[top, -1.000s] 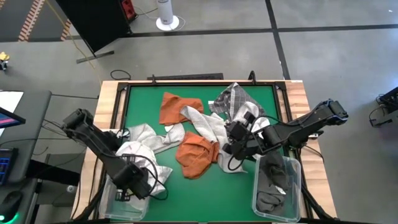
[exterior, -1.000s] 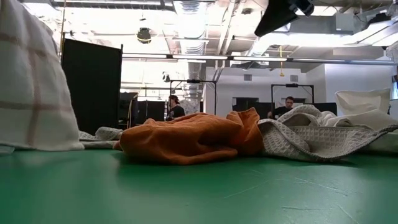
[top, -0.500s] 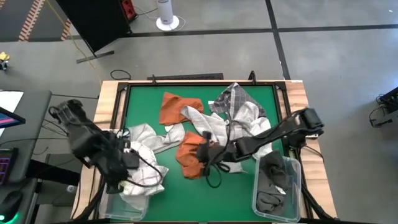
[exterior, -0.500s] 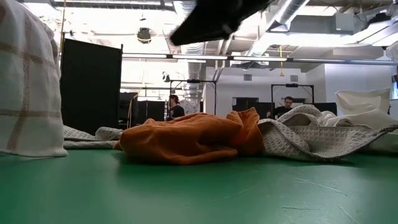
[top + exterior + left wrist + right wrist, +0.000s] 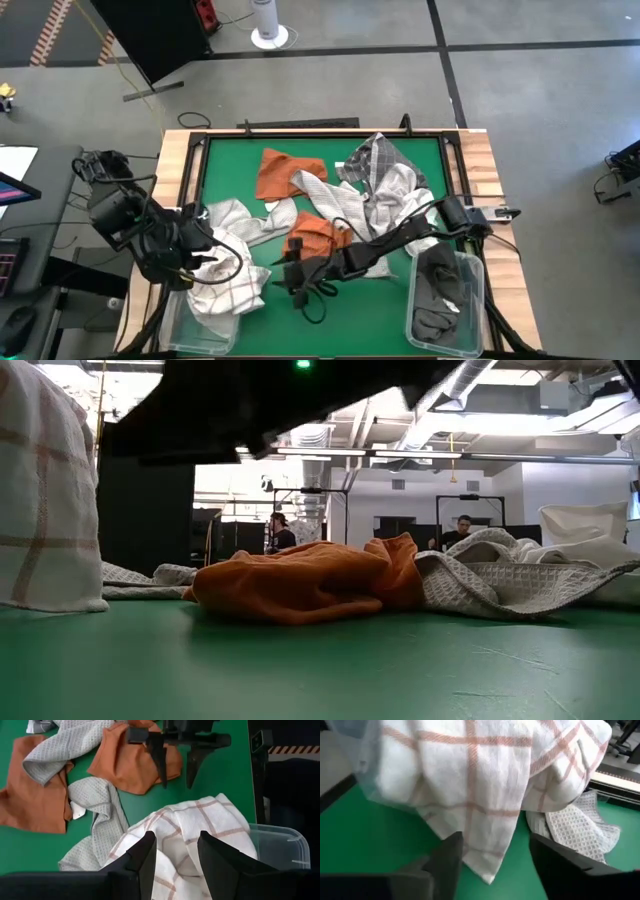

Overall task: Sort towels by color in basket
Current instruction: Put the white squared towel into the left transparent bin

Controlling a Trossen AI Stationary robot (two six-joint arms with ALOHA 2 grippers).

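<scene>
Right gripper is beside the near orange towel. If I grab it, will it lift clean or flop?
Probably floppy: the orange towel lies in soft crumpled folds, so it should sag, much as the checked towel drapes over the left bin's edge. The grey waffle towel lies against it and may drag along. The right gripper is open.

- A dark arm spans the top of the low view, above the green table.
- A white checked towel hangs at the left.
- A rust orange towel lies crumpled at centre.
- A grey waffle towel lies to its right, touching it.
- Two people stand far behind.
</scene>
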